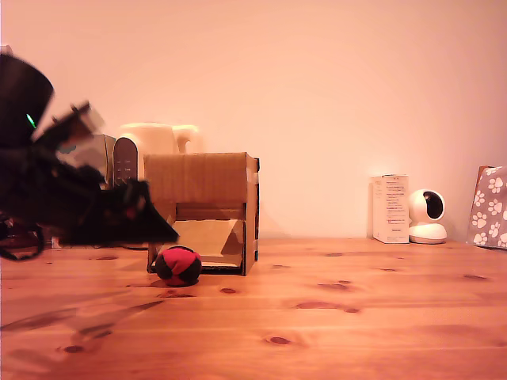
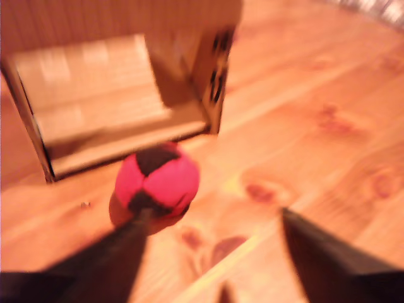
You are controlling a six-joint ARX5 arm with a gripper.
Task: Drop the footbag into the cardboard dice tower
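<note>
The footbag, a small red and black ball, rests on the wooden table just in front of the cardboard dice tower. The tower's front opening shows a slanted ramp. My gripper is blurred and sits just to the exterior view's left of the ball, slightly above it. In the wrist view the footbag lies ahead of my open gripper; one dark finger reaches its near edge and the other finger stands well apart. Nothing is held. The tower's opening is right behind the ball.
A cream appliance stands behind the tower. At the exterior view's right are a white box, a small white camera and a paw-print patterned box. Bare wooden table spreads in front.
</note>
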